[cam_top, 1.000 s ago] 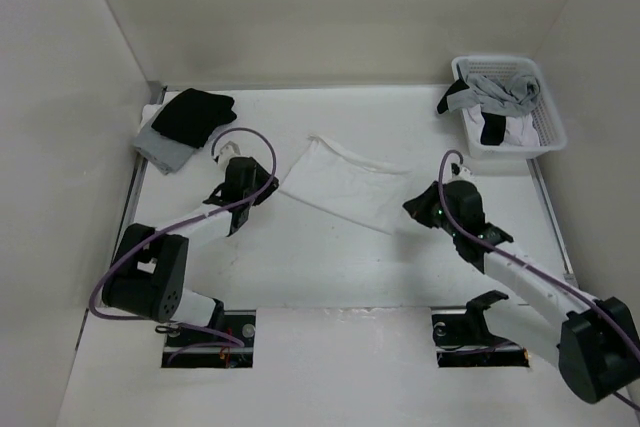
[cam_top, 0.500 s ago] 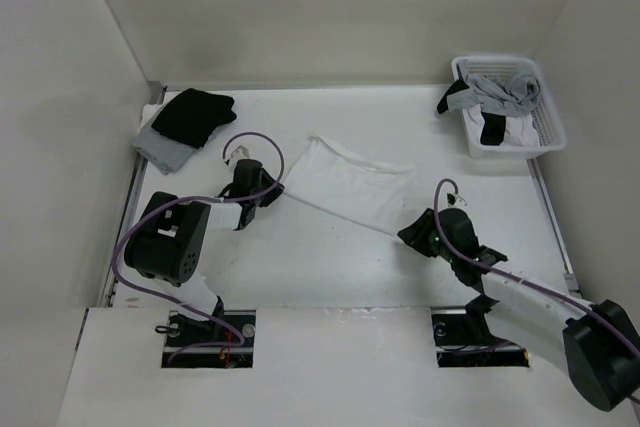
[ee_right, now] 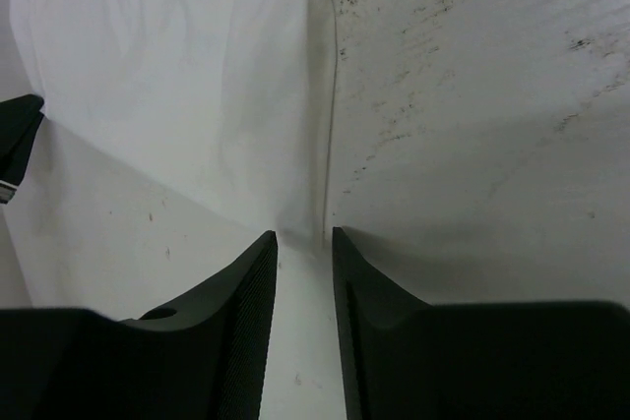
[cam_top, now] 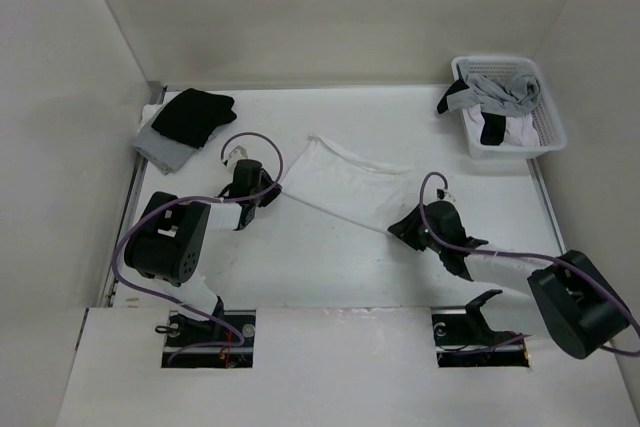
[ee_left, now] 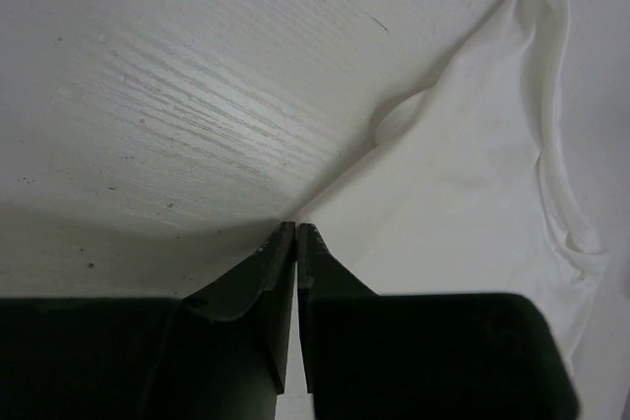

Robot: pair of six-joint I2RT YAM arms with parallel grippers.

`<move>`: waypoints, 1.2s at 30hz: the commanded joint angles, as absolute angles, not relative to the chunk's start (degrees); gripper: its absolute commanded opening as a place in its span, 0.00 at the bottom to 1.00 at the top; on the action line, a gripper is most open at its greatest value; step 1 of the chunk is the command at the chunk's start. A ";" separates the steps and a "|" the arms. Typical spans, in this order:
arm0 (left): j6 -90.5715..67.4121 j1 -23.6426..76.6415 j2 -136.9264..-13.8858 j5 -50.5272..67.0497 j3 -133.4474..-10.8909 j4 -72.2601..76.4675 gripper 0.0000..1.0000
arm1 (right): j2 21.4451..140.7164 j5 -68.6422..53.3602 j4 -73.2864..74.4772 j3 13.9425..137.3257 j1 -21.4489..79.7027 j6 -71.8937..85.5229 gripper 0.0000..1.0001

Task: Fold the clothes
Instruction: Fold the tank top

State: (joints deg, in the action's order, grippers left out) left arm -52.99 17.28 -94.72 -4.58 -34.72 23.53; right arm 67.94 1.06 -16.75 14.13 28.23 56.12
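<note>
A white garment (cam_top: 340,185) lies spread at the centre of the table (cam_top: 300,267). The left gripper (ee_left: 296,228) is closing on its left corner. The right gripper (ee_right: 305,238) stands narrowly parted at its lower right corner.

Bright, even light — soft shadows (whites washed).

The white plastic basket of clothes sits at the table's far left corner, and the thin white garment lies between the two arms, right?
No: the white plastic basket sits at the far right corner, as the top external view shows. The thin white garment is placed as you said.
</note>
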 commanded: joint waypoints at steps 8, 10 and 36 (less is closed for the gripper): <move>-54.14 16.83 -92.90 -4.75 -33.75 26.81 0.02 | 71.98 0.18 -22.14 15.64 28.78 58.36 0.06; -54.32 16.74 -91.50 -4.48 -33.40 26.81 0.00 | 71.37 0.44 -22.41 16.17 28.78 57.83 0.01; -50.37 19.03 -29.34 -7.73 -36.84 -20.50 0.00 | 35.31 8.82 22.96 42.82 48.77 48.26 0.02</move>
